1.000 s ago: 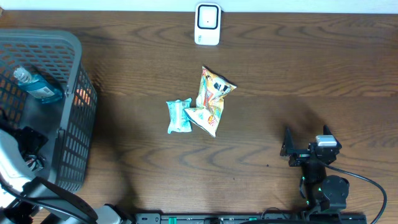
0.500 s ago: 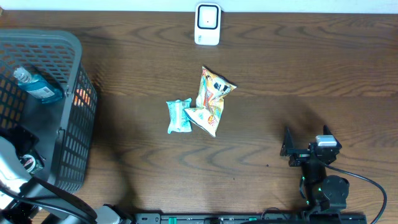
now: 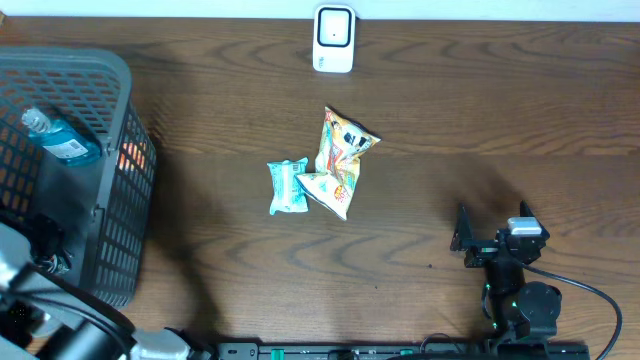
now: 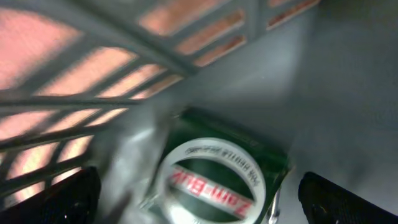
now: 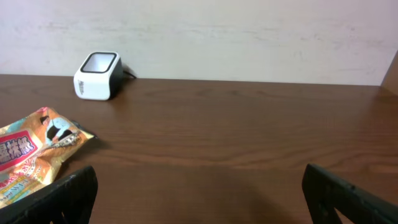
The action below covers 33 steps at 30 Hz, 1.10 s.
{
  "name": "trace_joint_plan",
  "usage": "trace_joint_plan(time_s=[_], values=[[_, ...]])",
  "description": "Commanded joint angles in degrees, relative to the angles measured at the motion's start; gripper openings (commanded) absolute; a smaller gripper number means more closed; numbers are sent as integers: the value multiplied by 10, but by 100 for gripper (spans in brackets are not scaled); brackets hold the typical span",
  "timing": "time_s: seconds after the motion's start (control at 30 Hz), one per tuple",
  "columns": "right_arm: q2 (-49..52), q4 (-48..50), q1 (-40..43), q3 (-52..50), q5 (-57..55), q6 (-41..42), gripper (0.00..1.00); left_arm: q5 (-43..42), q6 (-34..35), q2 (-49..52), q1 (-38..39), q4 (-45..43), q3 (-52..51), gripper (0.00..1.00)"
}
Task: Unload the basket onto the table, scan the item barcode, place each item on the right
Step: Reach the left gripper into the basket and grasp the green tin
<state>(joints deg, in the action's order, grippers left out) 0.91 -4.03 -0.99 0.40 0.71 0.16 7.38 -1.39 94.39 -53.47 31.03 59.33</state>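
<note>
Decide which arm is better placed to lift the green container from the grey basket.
The left arm: its jaws hang open inside the basket, right above the green container. The right arm is parked far from the basket.

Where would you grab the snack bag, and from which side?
Probably the free end nearer the scanner, from above: the snack bag lies flat on the table, and its other end abuts the teal packet.

R arm [image 3: 512, 285]: black, round chunky base, small grey-white block [image 3: 522, 228] on top, green lights [image 3: 515, 303], black cable [image 3: 600, 300] looping off one side. L arm [image 3: 50, 312]: white & black links, blurred. Fingers [image 5: 62, 199] black, matte, both arms.
</note>
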Motion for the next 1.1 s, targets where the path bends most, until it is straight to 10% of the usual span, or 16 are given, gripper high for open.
trace_joint_plan(time_s=[0.0,0.3,0.47,1.07], values=[[-1,-2,-5,-1,5,-7,99,-52,-3,40,-2,-5,-4,98],[-2,-2,-5,-1,5,-7,99,-75,-3,98,-1,-9,-4,98],[-2,-2,-5,-1,5,-7,99,-84,-2,98,-1,-9,-4,71],[-1,-2,-5,-1,5,-7,99,-85,52,2,-1,-12,25,58]])
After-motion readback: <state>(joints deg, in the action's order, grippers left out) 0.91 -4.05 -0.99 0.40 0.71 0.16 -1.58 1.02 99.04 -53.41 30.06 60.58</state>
